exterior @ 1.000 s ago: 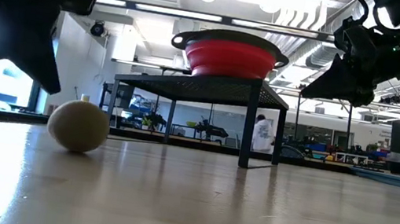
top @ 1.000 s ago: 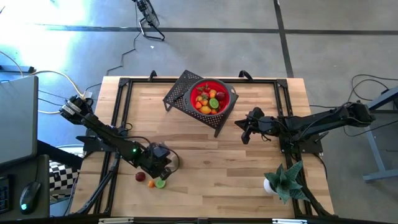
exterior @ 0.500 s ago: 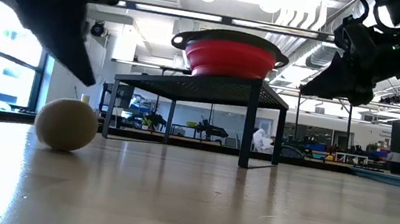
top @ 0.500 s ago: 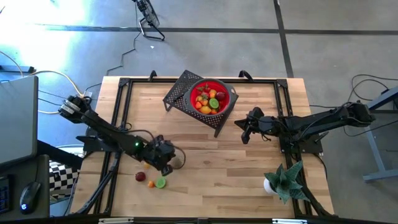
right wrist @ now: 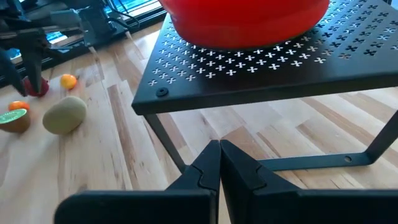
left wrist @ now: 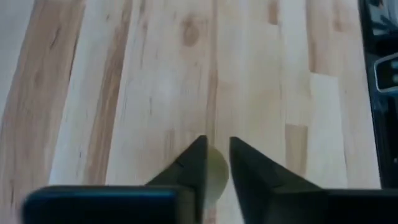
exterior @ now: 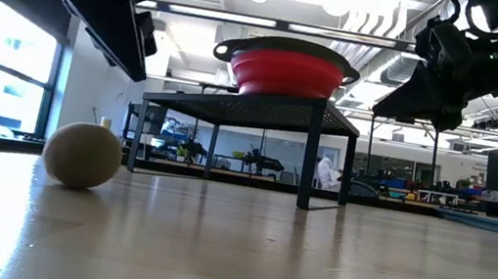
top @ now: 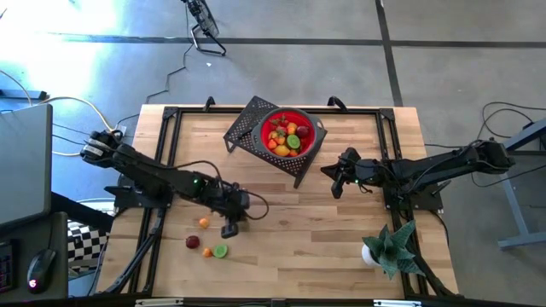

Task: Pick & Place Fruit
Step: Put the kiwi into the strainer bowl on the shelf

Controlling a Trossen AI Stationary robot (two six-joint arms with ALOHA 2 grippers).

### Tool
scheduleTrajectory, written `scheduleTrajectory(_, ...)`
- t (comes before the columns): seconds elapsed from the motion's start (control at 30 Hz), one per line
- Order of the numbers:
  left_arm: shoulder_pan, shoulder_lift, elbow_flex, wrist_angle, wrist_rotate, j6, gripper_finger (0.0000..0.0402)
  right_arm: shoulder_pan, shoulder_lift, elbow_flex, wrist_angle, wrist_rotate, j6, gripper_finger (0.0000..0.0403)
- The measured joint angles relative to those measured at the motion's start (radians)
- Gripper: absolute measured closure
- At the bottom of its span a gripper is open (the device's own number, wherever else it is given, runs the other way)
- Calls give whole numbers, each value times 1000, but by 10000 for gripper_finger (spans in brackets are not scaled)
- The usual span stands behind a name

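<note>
Moved since the earlier frame: the left arm, swung from the table's near-left corner toward the middle, so that it is now stretched low and diagonally across the boards, with the left gripper [top: 230,227] pointed down at the wood. Item, tan fruit [exterior: 82,154]: a dull beige egg-shaped piece, matt and unmarked, lying on the table [top: 341,239] beneath that gripper (shifted a little from where it lay a second ago) and seen pale through the finger gap in the left wrist view. The fingers [left wrist: 193,163] are parted only narrowly, raised clear above the fruit, and nothing is held. Item, loose fruit nearby: one small orange piece [top: 203,223], one dark red [top: 192,242], a second orange [top: 207,251] and a green one [top: 220,251], grouped near the left front edge. Item, red bowl [top: 317,128]: filled with mixed fruit, set on a black perforated stand [top: 247,124]. The right gripper [top: 336,184] is held beside that stand, fingers pressed together, empty.
</note>
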Motion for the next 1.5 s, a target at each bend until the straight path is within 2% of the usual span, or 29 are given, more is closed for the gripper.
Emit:
scheduleTrajectory(0.33,4,0,0,-1,20,193,170,0,0,0,0,0,0,401)
scheduleTrajectory(0.5,4,0,0,-2,132,287,123,0,0,0,0,0,0,401)
scheduleTrajectory(0.67,4,0,0,-2,146,300,115,0,0,0,0,0,0,401)
scheduleTrajectory(0.8,4,4,0,-2,83,306,114,0,0,0,0,0,0,401)
scheduleTrajectory(0.93,4,25,0,-18,43,387,114,0,0,0,-1,1,0,401)
scheduleTrajectory(1.13,4,73,1,-18,47,435,114,0,0,0,-1,1,0,401)
scheduleTrajectory(1.5,4,142,1,-47,55,436,114,0,0,0,-2,1,0,401)
